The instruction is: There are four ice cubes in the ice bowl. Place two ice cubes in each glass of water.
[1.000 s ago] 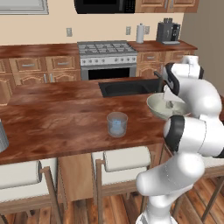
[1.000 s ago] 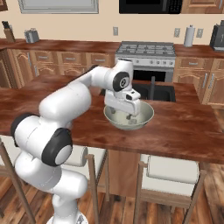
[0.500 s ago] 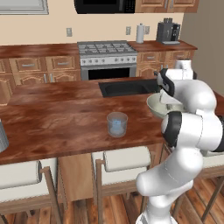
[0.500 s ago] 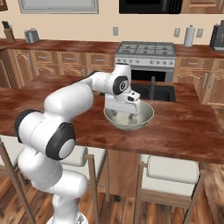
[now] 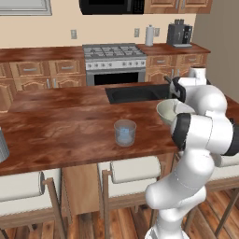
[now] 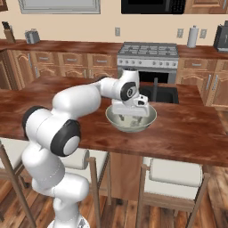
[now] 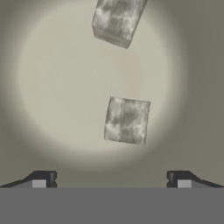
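Lowered since a second ago, the robot's hand now sits down inside the ice bowl [image 6: 131, 119], where before it was a little higher. On the far left edge of the wooden desk [image 5: 60, 135], a ribbed grey glass [image 5: 2, 145] pokes into the left base view. Further right, the short blue-tinted glass of water [image 5: 125, 132] stands alone near the front edge of the desk, well apart from the bowl. Right of that, the pale bowl rests on the desk in front of the dark sink [image 5: 133, 93], with the arm bent over it. Through the hand camera, two frosted ice cubes [image 7: 127, 120] lie on the bowl's floor, one central between the fingers [image 7: 43, 178] and another [image 7: 117, 20] beyond it at the top edge. Both fingers are spread wide, gripping nothing, their tips flanking the nearer cube without touching it.
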### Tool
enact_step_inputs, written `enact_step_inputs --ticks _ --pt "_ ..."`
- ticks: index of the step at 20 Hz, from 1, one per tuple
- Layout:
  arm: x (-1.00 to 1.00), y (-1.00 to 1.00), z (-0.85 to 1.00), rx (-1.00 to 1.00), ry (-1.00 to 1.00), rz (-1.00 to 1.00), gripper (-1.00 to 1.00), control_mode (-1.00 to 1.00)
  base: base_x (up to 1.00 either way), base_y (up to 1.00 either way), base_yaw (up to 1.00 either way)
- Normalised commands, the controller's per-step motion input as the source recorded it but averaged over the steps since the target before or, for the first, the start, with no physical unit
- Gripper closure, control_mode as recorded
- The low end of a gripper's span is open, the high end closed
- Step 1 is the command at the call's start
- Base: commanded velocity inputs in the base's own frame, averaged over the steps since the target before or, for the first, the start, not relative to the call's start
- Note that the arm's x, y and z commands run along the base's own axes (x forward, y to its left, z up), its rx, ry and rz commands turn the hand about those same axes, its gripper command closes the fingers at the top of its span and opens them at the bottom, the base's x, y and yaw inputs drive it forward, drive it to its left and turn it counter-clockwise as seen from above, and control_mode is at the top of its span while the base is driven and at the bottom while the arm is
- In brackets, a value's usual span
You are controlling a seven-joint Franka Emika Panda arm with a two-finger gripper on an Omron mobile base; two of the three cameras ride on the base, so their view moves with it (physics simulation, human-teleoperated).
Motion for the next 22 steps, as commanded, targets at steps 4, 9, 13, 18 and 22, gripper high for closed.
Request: enact_step_inputs --ticks 4,9,13,18,22 --pt "0.14 -0.01 -0.23 -0.01 0.0 0.12 -1.0 -1.0 0.0 0.0 0.0" --pt "0.02 -0.01 -0.26 -0.04 0.0 0.09 -1.0 -1.0 0.0 0.0 0.0" --pt "0.0 -0.06 -0.18 -0.05 0.0 0.04 -1.0 -1.0 0.0 0.0 0.0" --pt "0.0 -0.03 -0.16 -0.04 0.0 0.01 -1.0 -1.0 0.0 0.0 0.0" --pt "0.03 0.0 -0.19 0.0 0.0 0.0 -1.0 -1.0 0.0 0.0 0.0"
